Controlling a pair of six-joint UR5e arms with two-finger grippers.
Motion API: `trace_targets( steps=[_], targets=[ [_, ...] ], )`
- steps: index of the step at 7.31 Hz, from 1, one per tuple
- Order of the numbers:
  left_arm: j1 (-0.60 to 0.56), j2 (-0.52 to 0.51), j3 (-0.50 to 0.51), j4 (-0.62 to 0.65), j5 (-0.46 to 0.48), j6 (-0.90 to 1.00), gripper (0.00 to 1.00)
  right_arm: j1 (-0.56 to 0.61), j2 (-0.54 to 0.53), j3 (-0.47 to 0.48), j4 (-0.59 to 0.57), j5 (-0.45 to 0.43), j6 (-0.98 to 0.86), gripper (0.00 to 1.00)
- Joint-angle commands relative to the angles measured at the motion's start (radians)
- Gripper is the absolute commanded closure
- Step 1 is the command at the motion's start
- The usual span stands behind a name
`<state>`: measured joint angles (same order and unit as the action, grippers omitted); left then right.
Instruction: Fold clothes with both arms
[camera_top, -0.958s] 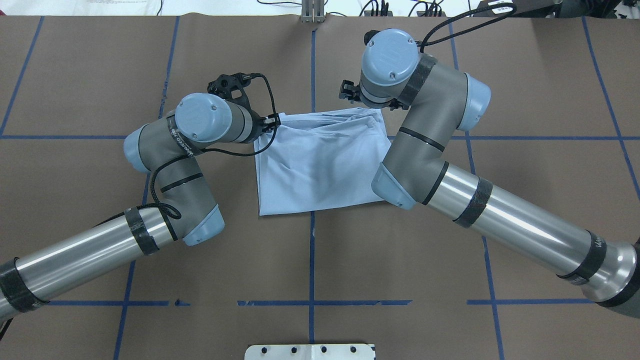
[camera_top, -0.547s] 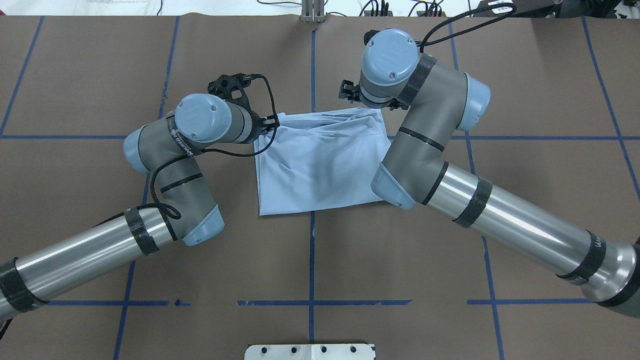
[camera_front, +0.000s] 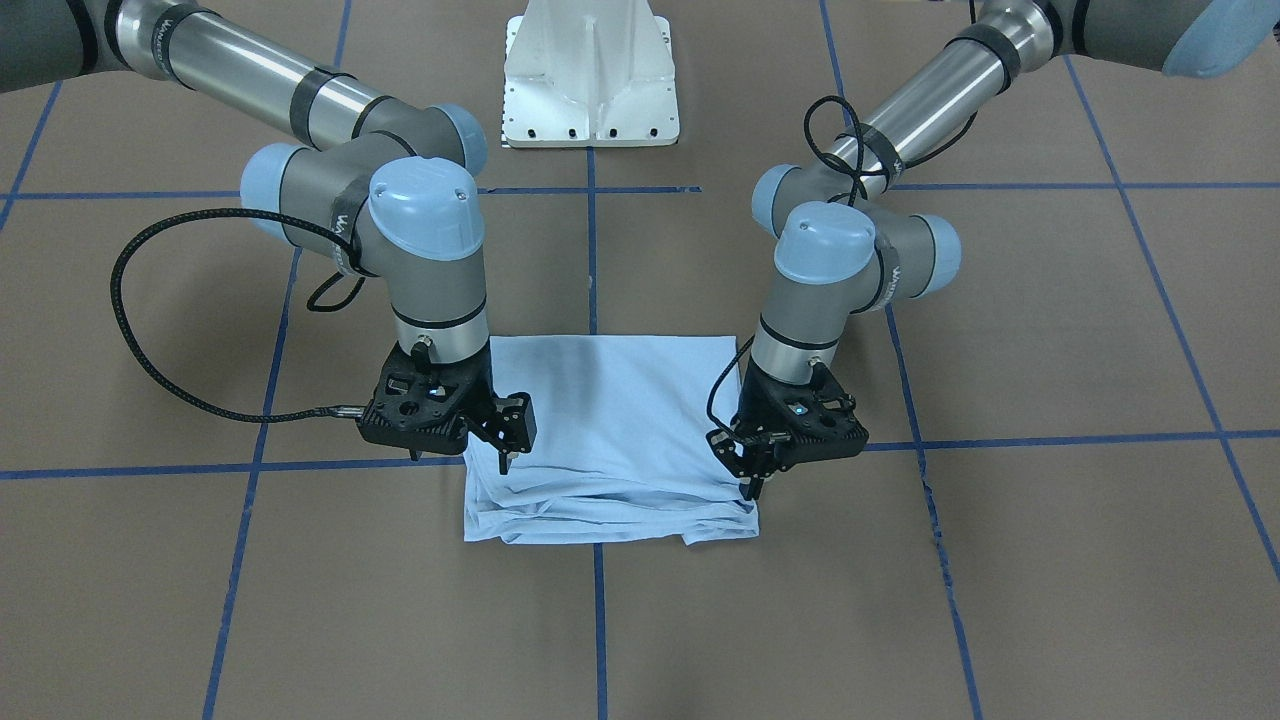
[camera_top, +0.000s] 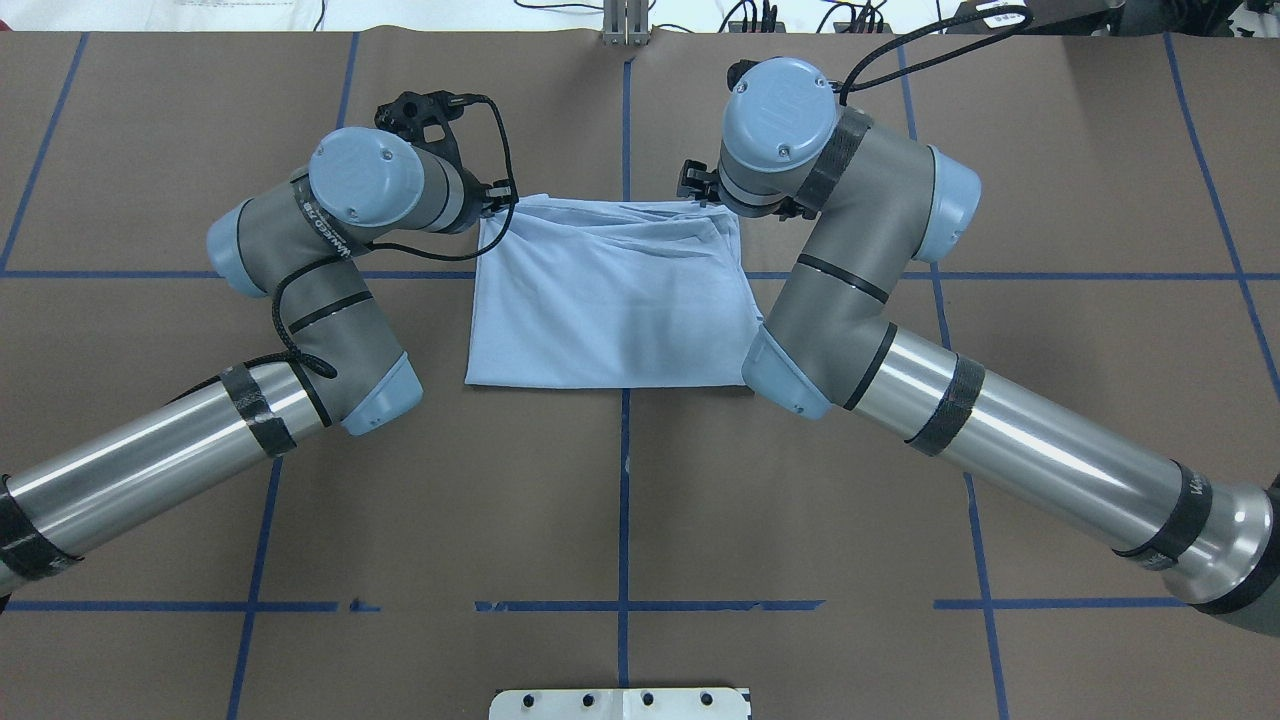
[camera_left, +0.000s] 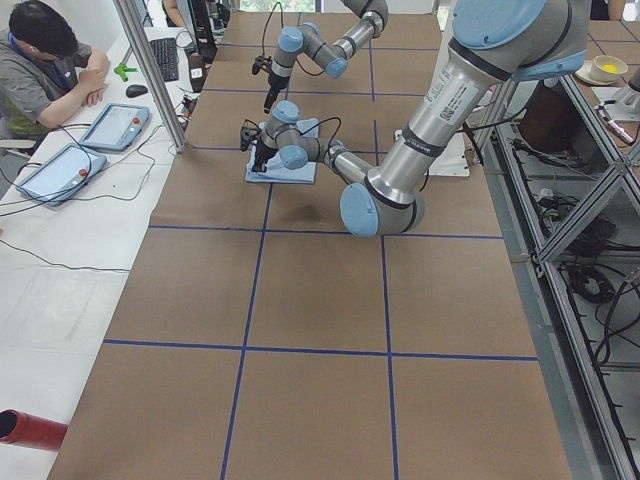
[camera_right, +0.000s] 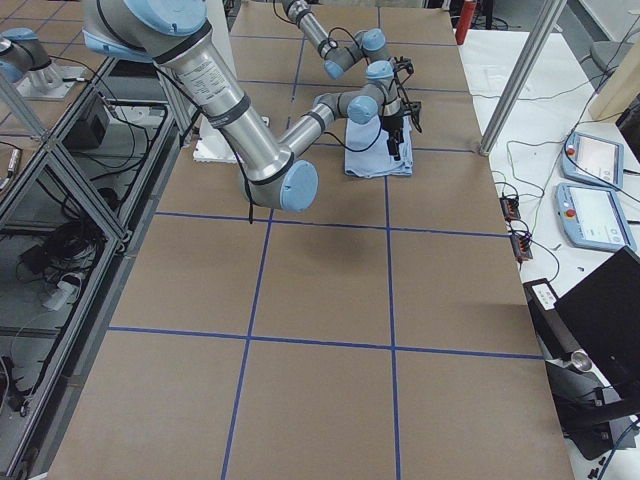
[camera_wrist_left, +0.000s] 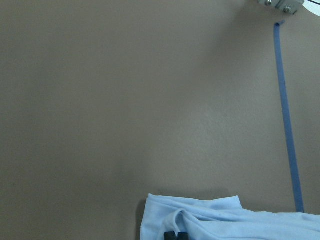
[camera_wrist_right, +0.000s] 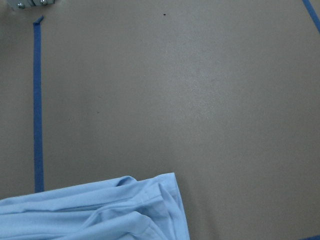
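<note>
Since half a second ago the left arm has swung outward, dragging the whole T-shirt (camera_top: 605, 300) along and turning it straight; its creased, slanted shape is now a neat rectangle. Nearest the robot lies the smooth folded edge, on the brown paper-covered table (camera_top: 640, 500) with its blue tape lines (camera_top: 623, 520). Soft, light blue cloth runs away to the far edge, where layers bunch in ripples. There the left gripper (camera_front: 750, 488) is clenched on one far corner, cloth pinched between its black fingertips (camera_wrist_left: 174, 235). The right gripper (camera_front: 505, 458) stands at the other far corner, open and empty.
</note>
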<state>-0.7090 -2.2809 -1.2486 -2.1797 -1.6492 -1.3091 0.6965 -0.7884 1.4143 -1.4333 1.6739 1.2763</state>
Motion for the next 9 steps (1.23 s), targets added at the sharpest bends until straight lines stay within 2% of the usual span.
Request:
trace_targets(
  steps=[1, 3, 4, 5, 6, 9],
  targets=[
    [-0.01, -0.003, 0.043, -0.003, 0.0, 0.01, 1.0, 0.0, 0.0, 0.0, 0.001, 0.001, -0.002, 0.0],
    [-0.036, -0.005, 0.045, -0.008, -0.006, 0.088, 1.0, 0.001, -0.002, 0.0, 0.011, 0.004, -0.006, 0.0],
    [-0.043, 0.0, 0.014, 0.003, -0.015, 0.149, 0.01, 0.002, 0.0, 0.0, 0.019, 0.035, -0.02, 0.0],
    [-0.068, 0.018, -0.058, 0.029, -0.065, 0.231, 0.0, 0.027, 0.0, 0.002, 0.016, 0.111, -0.059, 0.0],
    [-0.084, 0.108, -0.177, 0.067, -0.12, 0.279, 0.0, 0.058, -0.014, 0.021, 0.01, 0.154, -0.107, 0.0],
    [-0.176, 0.382, -0.573, 0.269, -0.194, 0.573, 0.0, 0.207, -0.212, 0.173, 0.007, 0.302, -0.381, 0.0]
  ],
)
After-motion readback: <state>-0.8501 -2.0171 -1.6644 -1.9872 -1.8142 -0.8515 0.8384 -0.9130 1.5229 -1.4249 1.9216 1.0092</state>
